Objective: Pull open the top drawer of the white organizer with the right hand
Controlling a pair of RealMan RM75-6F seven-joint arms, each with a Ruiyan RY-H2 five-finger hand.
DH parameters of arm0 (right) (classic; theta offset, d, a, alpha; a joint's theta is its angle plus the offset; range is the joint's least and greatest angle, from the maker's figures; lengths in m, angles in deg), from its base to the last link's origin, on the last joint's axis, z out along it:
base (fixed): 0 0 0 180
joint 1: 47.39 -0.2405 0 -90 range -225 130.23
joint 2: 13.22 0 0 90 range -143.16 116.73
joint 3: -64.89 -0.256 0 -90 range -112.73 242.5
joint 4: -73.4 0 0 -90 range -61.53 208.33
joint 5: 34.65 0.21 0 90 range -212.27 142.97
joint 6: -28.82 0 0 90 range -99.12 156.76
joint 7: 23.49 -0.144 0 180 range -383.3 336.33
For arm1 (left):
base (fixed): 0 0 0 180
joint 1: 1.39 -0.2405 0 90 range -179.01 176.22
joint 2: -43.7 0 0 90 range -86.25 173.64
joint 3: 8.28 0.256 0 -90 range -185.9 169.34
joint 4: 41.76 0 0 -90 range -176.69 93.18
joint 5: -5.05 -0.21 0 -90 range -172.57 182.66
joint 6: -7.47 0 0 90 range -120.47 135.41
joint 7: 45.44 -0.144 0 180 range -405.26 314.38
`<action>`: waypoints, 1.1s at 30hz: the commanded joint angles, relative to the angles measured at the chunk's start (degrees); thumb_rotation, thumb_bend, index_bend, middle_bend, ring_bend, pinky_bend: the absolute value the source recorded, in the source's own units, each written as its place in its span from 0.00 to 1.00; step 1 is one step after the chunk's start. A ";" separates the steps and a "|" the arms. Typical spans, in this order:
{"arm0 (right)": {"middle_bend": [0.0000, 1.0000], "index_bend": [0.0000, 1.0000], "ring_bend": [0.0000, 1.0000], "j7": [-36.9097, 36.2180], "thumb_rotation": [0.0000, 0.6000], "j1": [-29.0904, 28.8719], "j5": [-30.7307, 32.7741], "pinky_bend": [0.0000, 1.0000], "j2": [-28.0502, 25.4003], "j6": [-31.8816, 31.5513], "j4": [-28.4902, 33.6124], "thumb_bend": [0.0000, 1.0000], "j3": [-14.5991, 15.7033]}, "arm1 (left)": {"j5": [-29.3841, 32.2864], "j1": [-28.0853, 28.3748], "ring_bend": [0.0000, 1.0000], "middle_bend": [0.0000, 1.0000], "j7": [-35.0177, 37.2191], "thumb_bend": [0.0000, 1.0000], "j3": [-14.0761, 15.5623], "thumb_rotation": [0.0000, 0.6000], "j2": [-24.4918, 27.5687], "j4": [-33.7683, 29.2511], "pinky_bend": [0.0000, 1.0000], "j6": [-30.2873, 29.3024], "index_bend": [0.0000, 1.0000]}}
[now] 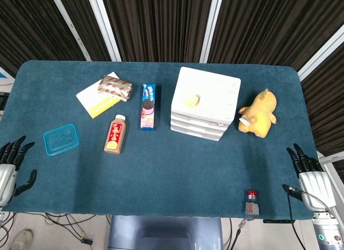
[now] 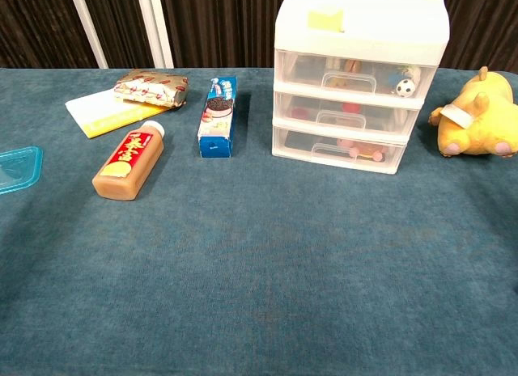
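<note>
The white organizer [image 1: 205, 102] stands at the back middle-right of the table, with three clear drawers stacked and all pushed in. In the chest view the organizer [image 2: 360, 20] shows its top drawer [image 2: 356, 75] with a handle at the front and small items inside. My right hand [image 1: 312, 177] hovers at the table's front right corner, fingers spread, holding nothing, far from the organizer. My left hand [image 1: 11, 166] hovers at the front left edge, fingers apart and empty. Neither hand appears in the chest view.
A yellow plush toy [image 1: 259, 113] sits just right of the organizer. Left of it lie a blue cookie box [image 1: 148, 106], a brown drink bottle [image 1: 115, 134], a snack packet [image 1: 114, 87] on a yellow pad, and a blue lid [image 1: 61, 139]. A red button [image 1: 252, 202] sits near the front edge.
</note>
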 commanded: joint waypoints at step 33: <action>0.25 0.01 0.43 -12.97 1.00 -0.76 1.51 0.47 -2.56 5.15 5.78 0.17 1.40 | 0.01 -0.34 0.00 0.00 -0.11 0.44 -0.67 1.00 -1.06 0.65 0.00 -1.33 0.12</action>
